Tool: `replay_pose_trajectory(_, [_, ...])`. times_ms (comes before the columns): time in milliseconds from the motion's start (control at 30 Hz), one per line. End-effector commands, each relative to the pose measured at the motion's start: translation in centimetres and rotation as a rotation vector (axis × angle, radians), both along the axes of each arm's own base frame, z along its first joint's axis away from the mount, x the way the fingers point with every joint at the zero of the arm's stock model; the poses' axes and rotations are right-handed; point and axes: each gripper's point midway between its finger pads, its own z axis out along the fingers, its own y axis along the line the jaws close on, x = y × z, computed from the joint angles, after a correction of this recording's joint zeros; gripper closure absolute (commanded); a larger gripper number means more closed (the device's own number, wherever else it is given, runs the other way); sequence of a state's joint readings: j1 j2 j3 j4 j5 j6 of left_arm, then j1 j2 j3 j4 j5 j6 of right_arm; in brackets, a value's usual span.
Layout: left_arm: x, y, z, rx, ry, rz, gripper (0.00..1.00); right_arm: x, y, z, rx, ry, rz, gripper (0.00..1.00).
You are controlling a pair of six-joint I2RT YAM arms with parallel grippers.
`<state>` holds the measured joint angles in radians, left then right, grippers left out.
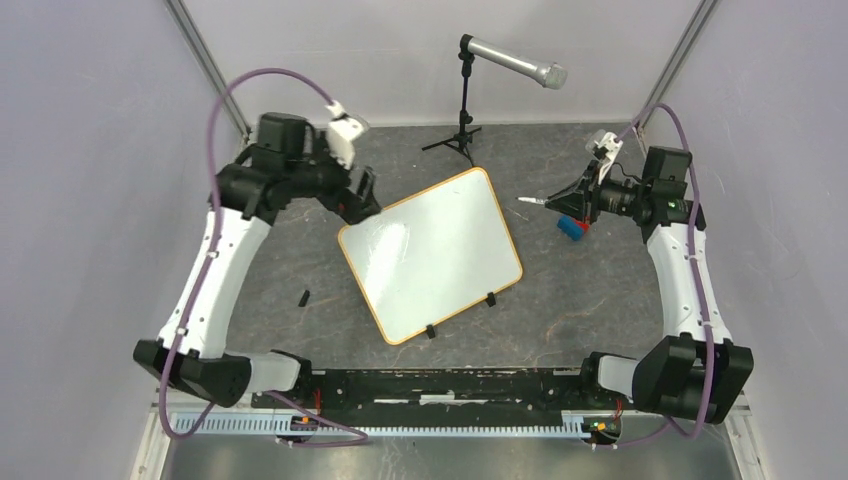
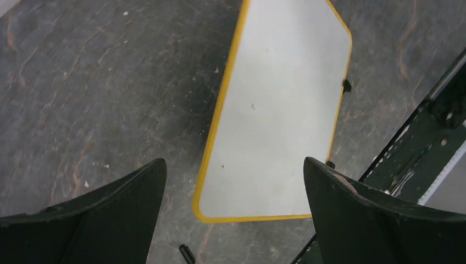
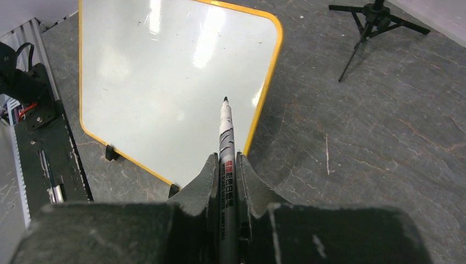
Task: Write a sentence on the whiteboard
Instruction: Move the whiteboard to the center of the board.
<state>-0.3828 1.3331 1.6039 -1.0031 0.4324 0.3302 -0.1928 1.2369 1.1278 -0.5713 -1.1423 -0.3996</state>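
- Whiteboard [image 1: 430, 255], orange-rimmed and blank, lies skewed in the middle of the dark table, with its two black clip feet toward the arms' bases. No sentence is on it yet.
- Right gripper [image 3: 226, 159] has its fingers clamped on an uncapped black marker [image 3: 226, 129]. The tip points at the board from just beside its right edge.
- Left gripper [image 2: 233, 161] hovers near the board's far-left corner, fingers wide apart and holding nothing.
- Risk, as I judge it: nothing pins the board, so pen pressure could slide or turn it and skew the strokes. Coming in this close to the rim, the tip could also catch on it.
- Room: bare table shows on every side of the board. A blue block-like thing lies below the right wrist, a microphone stand [image 1: 465, 110] is behind, and a small black piece [image 1: 303, 297] lies to the left.
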Motion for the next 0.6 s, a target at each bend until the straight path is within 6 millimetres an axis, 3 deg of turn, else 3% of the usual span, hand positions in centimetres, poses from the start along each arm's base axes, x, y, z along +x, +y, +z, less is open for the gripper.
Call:
replay_pose_trajectory(0, [-0.9, 3.4, 3.1, -0.235, 0.144, 0.196, 0.0, -0.5, 1.3, 1.4, -0.046, -0.099, 0.089, 1.0])
replay_pose_trajectory(200, [-0.5, 9.3, 0.0, -0.243, 0.19, 0.449, 0.0, -1.2, 2.3, 0.1, -0.115, -0.093, 0.158, 1.0])
replay_pose_trajectory(267, [-0.9, 10.3, -1.1, -0.209, 0.207, 0.501, 0.0, -1.9, 2.6, -0.8, -0.133, -0.073, 0.193, 1.0])
replay_pose_trajectory(433, [-1.8, 11.0, -1.9, -0.191, 0.22, 0.547, 0.0, -3.3, 3.1, -2.2, -0.156, -0.048, 0.229, 1.0])
replay_pose_trajectory(567, [-2.4, 9.6, -2.7, -0.222, 0.286, 0.463, 0.0, -4.3, 3.4, -2.4, -0.162, -0.043, 0.236, 1.0])
